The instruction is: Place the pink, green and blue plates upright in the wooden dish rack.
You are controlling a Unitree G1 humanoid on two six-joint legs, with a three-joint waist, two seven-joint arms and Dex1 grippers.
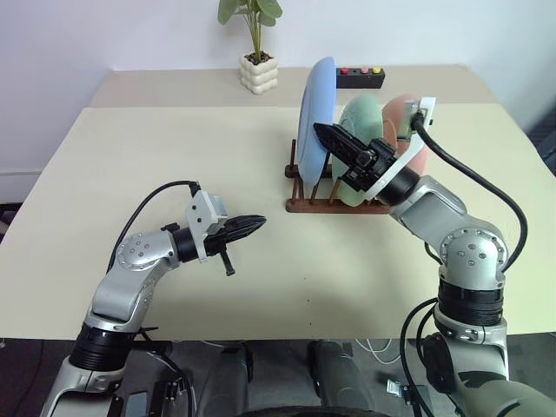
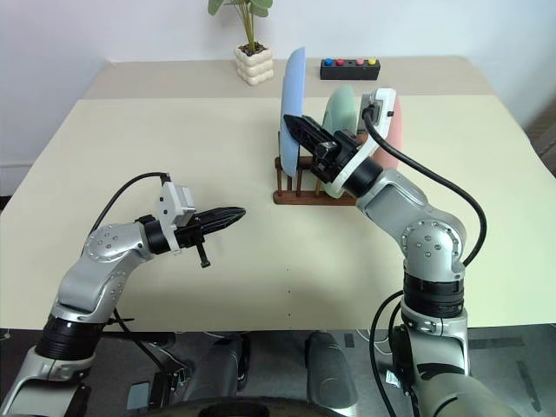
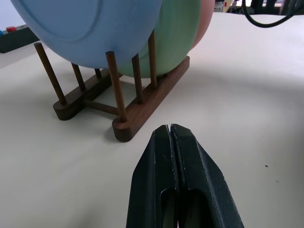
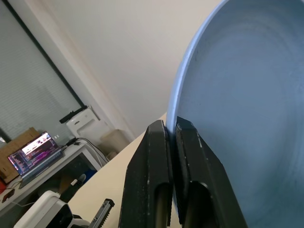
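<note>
Two plates stand upright in the wooden dish rack (image 1: 334, 201) on the counter (image 1: 174, 148): green plate (image 1: 360, 117), pink plate (image 1: 401, 117); blue plate is still held raised above its place there. Right gripper (image 4: 171, 130) pinches the blue rim, jaws narrow; left gripper (image 1: 254, 225) jaws closed, empty. Stiff, smooth, breakable — grip rims.

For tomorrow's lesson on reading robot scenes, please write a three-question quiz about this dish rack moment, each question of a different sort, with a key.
1. True or false: the left gripper holds a plate.
2. Which plate's rim sits between the right gripper's fingers? A) pink plate B) green plate C) blue plate
3. Fill in: the green and pink plates stand upright in the wooden ____.

Key
1. False. It is shut on nothing, above the table.
2. C. The blue plate is held raised at the rack's near end, then come the green plate, then the pink plate.
3. dish rack.
</note>
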